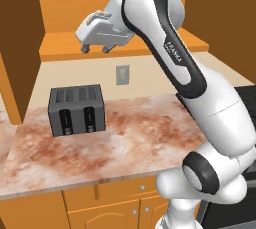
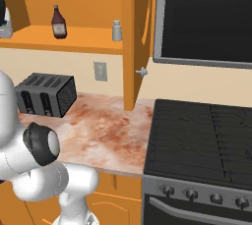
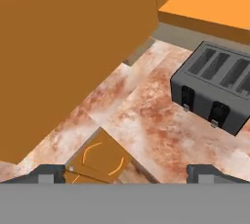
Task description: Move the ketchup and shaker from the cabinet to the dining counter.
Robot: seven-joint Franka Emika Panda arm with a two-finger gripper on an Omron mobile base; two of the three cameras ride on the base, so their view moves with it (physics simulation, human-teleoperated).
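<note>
Your claw [image 3: 125, 173] hangs spread wide and empty at the cabinet [image 2: 129, 32] shelf's left end, above the toaster [image 1: 76, 109]. Ketchup [image 2: 58, 23] and shaker [image 2: 116, 31] stand apart on that shelf, shaker further right.

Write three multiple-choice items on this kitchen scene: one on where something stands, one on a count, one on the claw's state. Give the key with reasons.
1. Where does the ketchup stand?
A. On the marble worktop
B. On the open cabinet shelf
C. On the stove

2. How many slots does the toaster have on top?
A. Two
B. Four
C. Six

3. How is the claw?
A. Shut on the shaker
B. Shut on the ketchup
C. Open, holding nothing

Key: 1 B, the bottle stands on the orange shelf, left of the shaker. 2 B, four dark slots show on its top. 3 C, in the hand view the fingertips stand wide apart with only worktop between them.
</note>
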